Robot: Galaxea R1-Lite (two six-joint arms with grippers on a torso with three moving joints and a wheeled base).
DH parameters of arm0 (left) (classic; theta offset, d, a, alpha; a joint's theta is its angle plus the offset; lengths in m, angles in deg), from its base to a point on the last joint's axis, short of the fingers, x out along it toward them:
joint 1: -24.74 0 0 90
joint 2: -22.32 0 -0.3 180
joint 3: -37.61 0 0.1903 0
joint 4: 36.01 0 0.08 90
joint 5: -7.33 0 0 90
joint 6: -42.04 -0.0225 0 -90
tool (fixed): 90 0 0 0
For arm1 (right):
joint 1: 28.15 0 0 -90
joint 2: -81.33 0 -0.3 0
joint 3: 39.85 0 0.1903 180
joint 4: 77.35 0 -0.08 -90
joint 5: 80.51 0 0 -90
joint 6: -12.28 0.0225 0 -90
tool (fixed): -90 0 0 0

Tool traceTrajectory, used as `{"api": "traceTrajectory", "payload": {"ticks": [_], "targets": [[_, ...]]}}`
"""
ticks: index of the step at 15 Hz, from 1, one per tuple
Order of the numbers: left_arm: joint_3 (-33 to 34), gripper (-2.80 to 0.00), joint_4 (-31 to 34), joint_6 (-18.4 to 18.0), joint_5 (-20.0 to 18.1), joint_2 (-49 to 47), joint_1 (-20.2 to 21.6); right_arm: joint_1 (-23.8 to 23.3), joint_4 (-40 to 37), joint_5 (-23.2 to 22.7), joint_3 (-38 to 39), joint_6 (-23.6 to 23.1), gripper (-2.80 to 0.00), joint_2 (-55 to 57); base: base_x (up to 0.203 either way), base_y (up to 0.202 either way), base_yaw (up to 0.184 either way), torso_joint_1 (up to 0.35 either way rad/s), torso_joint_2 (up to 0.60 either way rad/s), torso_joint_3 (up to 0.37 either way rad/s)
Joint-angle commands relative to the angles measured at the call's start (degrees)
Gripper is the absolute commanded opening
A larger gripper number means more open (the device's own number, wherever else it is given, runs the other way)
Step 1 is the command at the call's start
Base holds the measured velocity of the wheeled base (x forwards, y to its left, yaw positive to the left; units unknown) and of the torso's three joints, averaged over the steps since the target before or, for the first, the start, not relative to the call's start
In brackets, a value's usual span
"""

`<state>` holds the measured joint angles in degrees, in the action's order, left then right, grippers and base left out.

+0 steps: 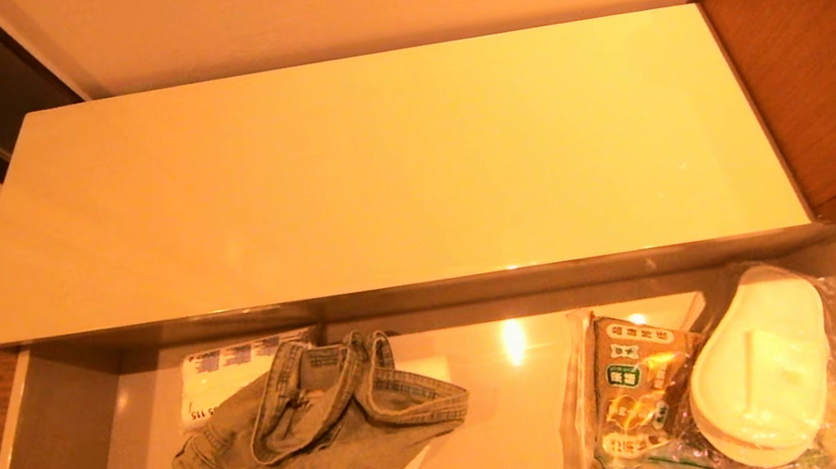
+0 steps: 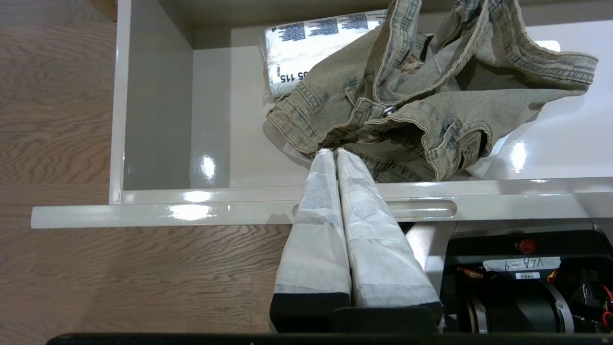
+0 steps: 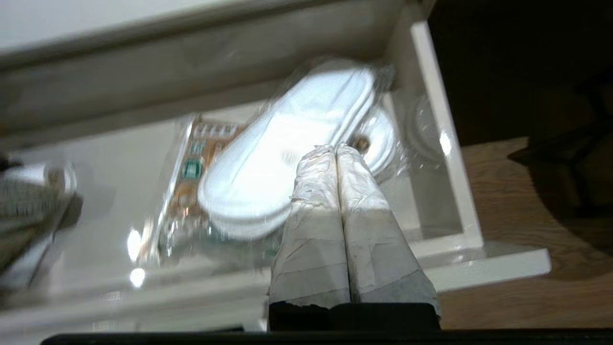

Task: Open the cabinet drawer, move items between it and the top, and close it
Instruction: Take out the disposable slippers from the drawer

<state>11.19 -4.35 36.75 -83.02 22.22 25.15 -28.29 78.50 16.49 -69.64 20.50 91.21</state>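
While the drawer [image 1: 41, 467] stands pulled out under the bare top [image 1: 374, 174], we see the wrapped slippers [image 3: 287, 158] at its right end, their long axis running front to back. Our right gripper [image 3: 336, 149] hangs over them, jaws pressed together, holding nothing. Our left gripper [image 2: 334, 152], closed and empty too, hovers at the front edge of the denim garment [image 2: 421, 91].

head: above, down | wrists: low, near | shared: drawer [image 1: 49, 466]
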Motion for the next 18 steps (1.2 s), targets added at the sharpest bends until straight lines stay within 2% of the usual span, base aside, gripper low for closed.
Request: {"api": "traceTrajectory", "payload": {"ticks": [1,4,18], "targets": [[0.0,-2.80,0.1,-0.1,0.0,0.0,0.0,0.7,-0.3,-1.4,1.8,-0.8,-2.80,-4.7,0.000,0.000,0.000,0.000,0.00,0.000],[0.0,-2.80,0.1,0.0,0.0,0.0,0.0,0.8,3.0,-5.7,6.4,-3.9,-2.80,-10.1,0.000,0.000,0.000,0.000,0.00,0.000],[0.0,-2.80,0.1,0.2,-0.1,0.0,0.0,0.8,3.1,-5.8,6.5,-3.8,-2.80,-10.1,0.000,0.000,0.000,0.000,0.00,0.000]]}}
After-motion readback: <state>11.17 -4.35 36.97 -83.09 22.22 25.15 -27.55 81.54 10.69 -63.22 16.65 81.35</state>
